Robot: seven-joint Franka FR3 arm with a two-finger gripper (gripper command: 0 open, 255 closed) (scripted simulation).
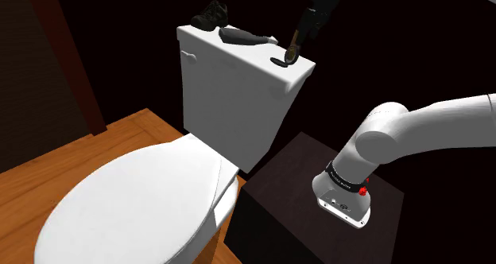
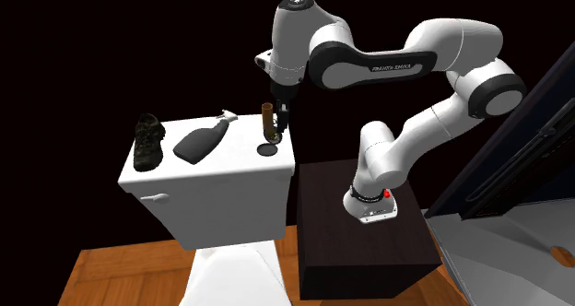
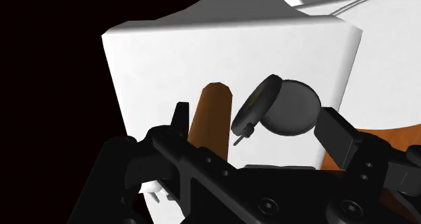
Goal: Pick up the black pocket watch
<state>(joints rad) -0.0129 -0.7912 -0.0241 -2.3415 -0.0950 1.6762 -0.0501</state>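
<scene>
One look down the gripper (image 3: 252,115): found its fingers standing apart, clamped on nothing. Saw the watch (image 3: 256,106) just beyond and between them, black, seemingly open with one round half tilted up, lying on the white tank lid (image 3: 169,54) near the end closest to the stand (image 2: 359,240). Noticed a brown cylinder (image 3: 212,115) also between the fingers, beside the watch and close to one finger; could not tell whether touching. From the second exterior view, placed the gripper just above the watch, pointing down, beside the upright cylinder.

Judged the step as the tail of the approach: lined up over the watch, not yet closed. Reckoned the next move called for a short drop until the fingertips straddled the case, then a squeeze across it and a straight lift. Needed care to keep the cylinder out of the pinch. Expected a low, hinged thing to slip if caught by one half alone.

Farther along the tank lid, spotted a dark spray bottle (image 2: 203,143) on its side, then a dark shoe (image 2: 148,140) at the far end. Beyond and below, made out the toilet seat (image 1: 135,199) and wood floor (image 1: 119,131).
</scene>
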